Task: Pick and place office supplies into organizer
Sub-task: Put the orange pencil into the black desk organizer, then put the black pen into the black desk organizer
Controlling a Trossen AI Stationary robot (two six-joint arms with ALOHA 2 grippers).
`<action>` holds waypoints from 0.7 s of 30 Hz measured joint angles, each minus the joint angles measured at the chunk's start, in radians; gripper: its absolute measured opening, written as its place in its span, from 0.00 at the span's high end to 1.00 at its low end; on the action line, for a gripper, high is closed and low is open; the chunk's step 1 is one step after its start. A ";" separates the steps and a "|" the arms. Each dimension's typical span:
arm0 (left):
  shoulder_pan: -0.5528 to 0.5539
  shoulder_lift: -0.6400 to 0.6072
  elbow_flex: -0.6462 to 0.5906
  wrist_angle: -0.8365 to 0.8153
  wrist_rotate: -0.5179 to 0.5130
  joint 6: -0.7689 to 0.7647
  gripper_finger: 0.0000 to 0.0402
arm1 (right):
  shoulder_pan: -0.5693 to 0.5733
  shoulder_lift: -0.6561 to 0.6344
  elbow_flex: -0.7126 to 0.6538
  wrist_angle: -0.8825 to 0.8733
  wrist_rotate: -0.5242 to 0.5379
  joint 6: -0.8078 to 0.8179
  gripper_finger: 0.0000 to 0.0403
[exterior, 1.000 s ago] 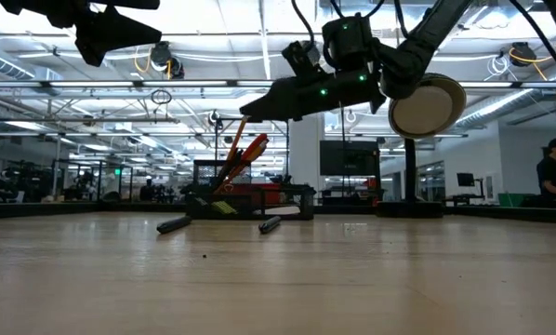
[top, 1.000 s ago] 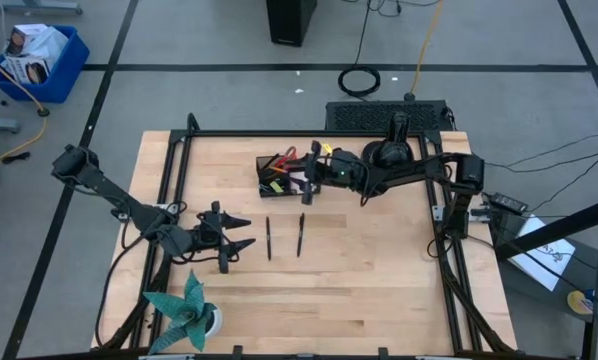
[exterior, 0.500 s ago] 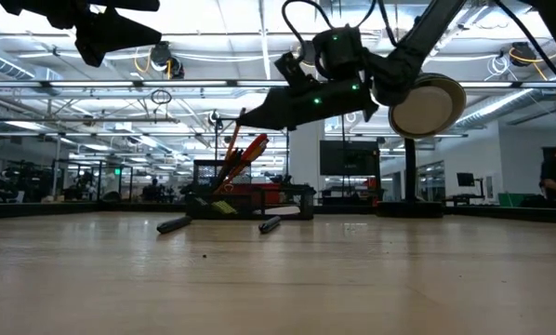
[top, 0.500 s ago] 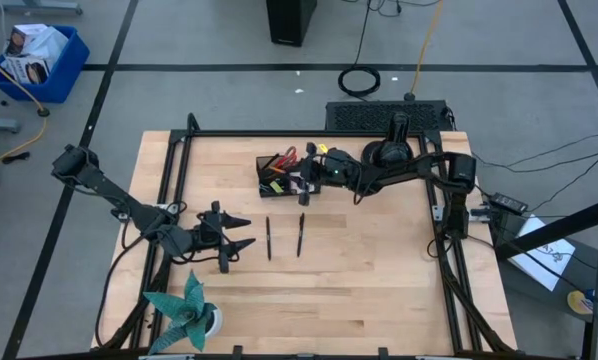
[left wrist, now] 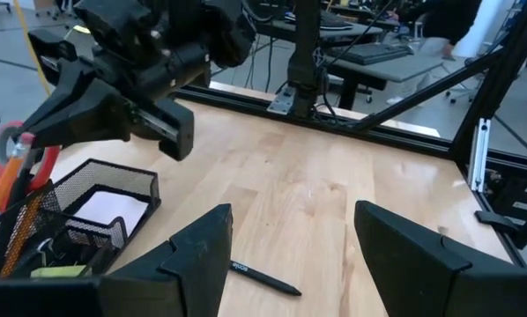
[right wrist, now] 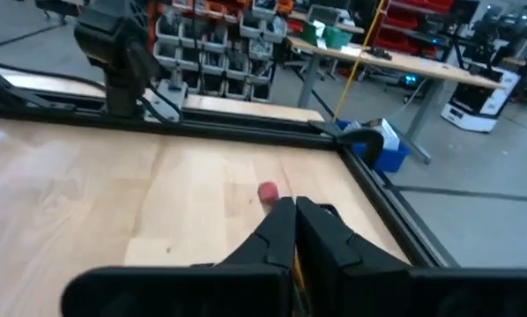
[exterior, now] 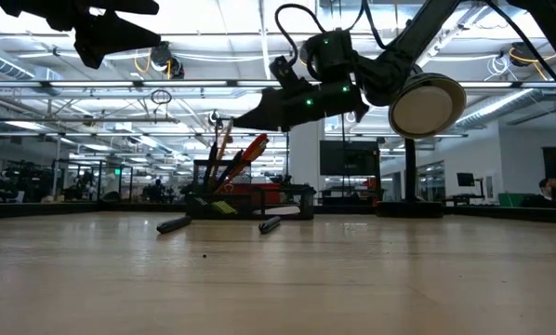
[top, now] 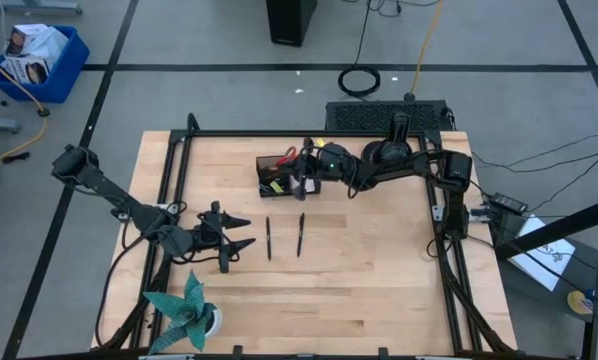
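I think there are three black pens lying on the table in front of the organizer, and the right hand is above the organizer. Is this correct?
Not quite. Only two black pens lie on the table in front of the organizer, not three; the high view shows this. The rest holds: the right hand is above the organizer.

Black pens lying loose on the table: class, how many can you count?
2. One pen lies nearer the left arm, the other pen beside it on the right, both in front of the organizer. More may stand hidden inside it.
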 joint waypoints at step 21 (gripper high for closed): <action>0.000 0.001 0.000 -0.029 -0.001 -0.030 0.39 | -0.018 0.000 0.015 0.012 -0.049 -0.004 0.63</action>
